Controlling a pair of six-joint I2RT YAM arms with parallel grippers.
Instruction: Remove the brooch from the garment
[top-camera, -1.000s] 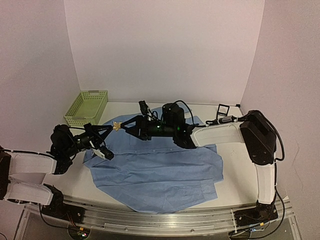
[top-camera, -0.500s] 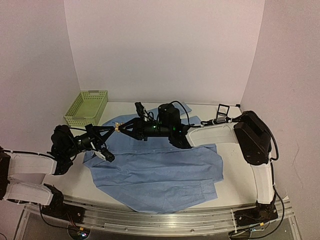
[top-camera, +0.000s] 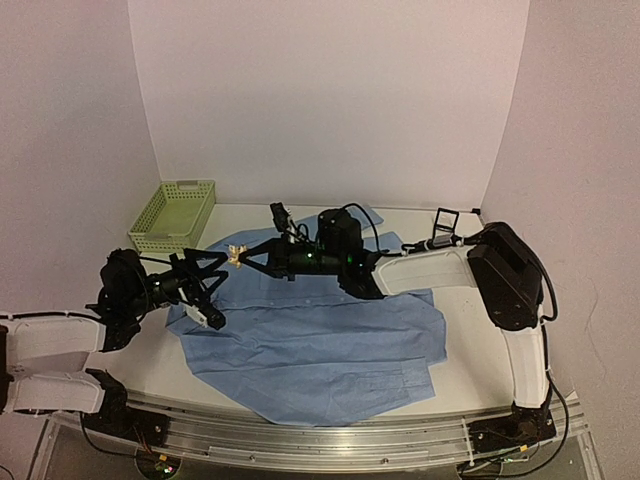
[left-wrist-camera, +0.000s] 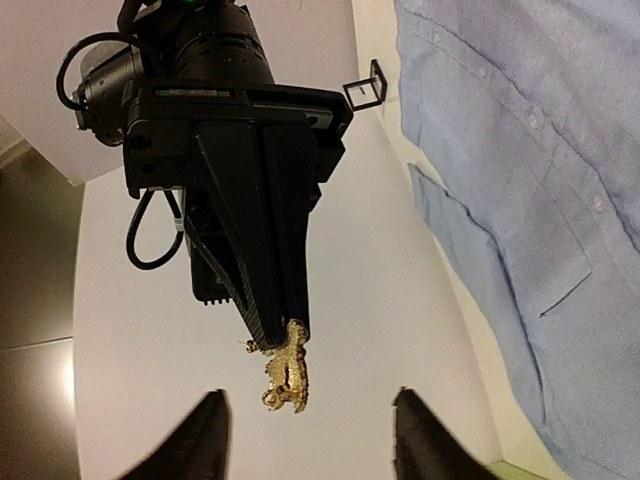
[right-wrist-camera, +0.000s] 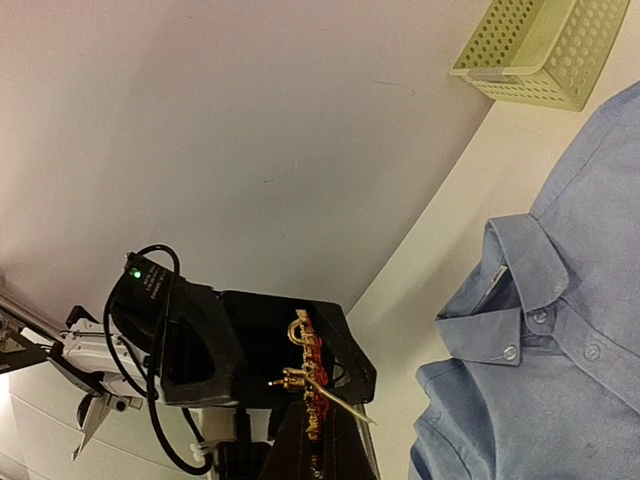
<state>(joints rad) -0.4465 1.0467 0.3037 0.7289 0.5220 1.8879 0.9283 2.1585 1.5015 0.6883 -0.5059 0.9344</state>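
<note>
The brooch (top-camera: 236, 257), a small gold and red cluster, hangs in the air above the collar end of the garment (top-camera: 320, 340), a light blue shirt spread on the table. My right gripper (top-camera: 244, 258) is shut on the brooch (right-wrist-camera: 312, 385), whose pin sticks out sideways. In the left wrist view the brooch (left-wrist-camera: 285, 375) dangles from the right fingertips. My left gripper (left-wrist-camera: 310, 425) stands open just short of it, one fingertip on each side, touching nothing. In the top view the left gripper (top-camera: 222, 264) faces the right one tip to tip.
A green mesh basket (top-camera: 172, 213) stands at the back left, beside the shirt collar (right-wrist-camera: 520, 260). A small black square box (top-camera: 446, 220) sits at the back right near the right arm. The shirt (left-wrist-camera: 530, 150) covers most of the table's middle.
My right gripper has shut on the brooch. My left gripper, shut on it a second ago, has opened, let go and drawn back slightly to the left.
</note>
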